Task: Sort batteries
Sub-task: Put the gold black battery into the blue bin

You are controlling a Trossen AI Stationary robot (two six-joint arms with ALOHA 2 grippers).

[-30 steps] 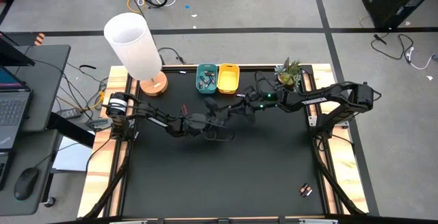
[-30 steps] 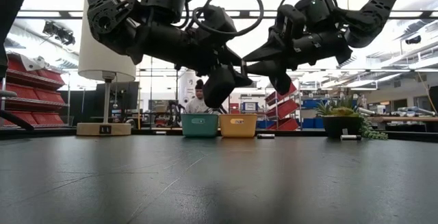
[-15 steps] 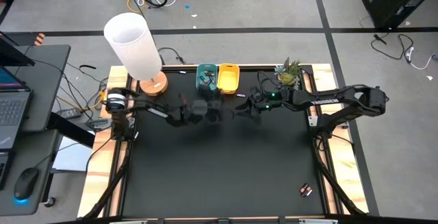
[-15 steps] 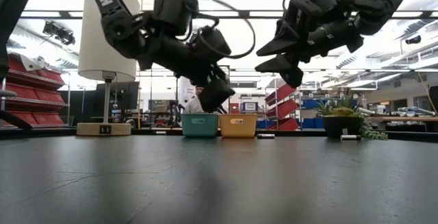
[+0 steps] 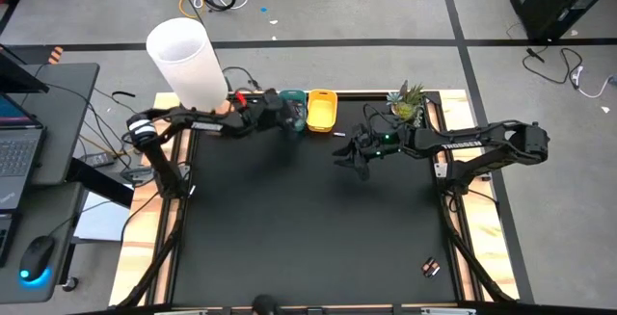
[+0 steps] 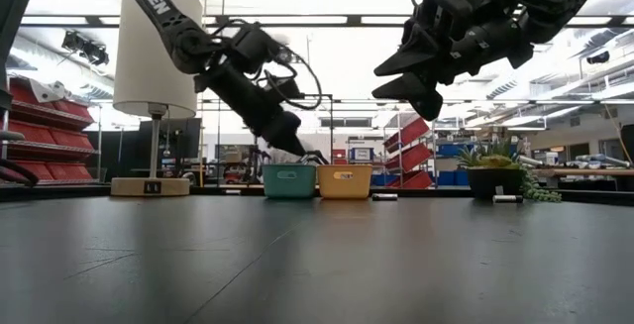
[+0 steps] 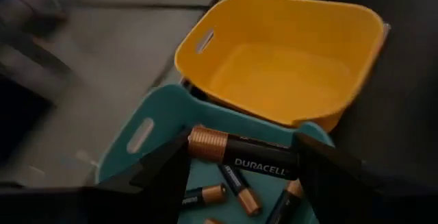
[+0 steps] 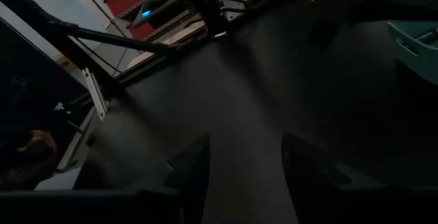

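**Battery reaches the blue bin**

Near the front edge of the table [image 5: 318, 257], two small batteries [image 5: 431, 269] lie by the right corner, still waiting.

Farther back, the right gripper [image 5: 349, 158] hangs in the air over the mat. A moment ago it was close to the other arm. Now it has pulled away, its fingers apart with nothing between them.

At the back, the left gripper [image 7: 239, 166] has swung over to the blue bin [image 7: 147, 145], and its fingers are clamped on a big battery [image 7: 243, 157]. More batteries lie in that bin. The yellow bin [image 7: 287, 73] beside it looks bare. The drop probably comes next.
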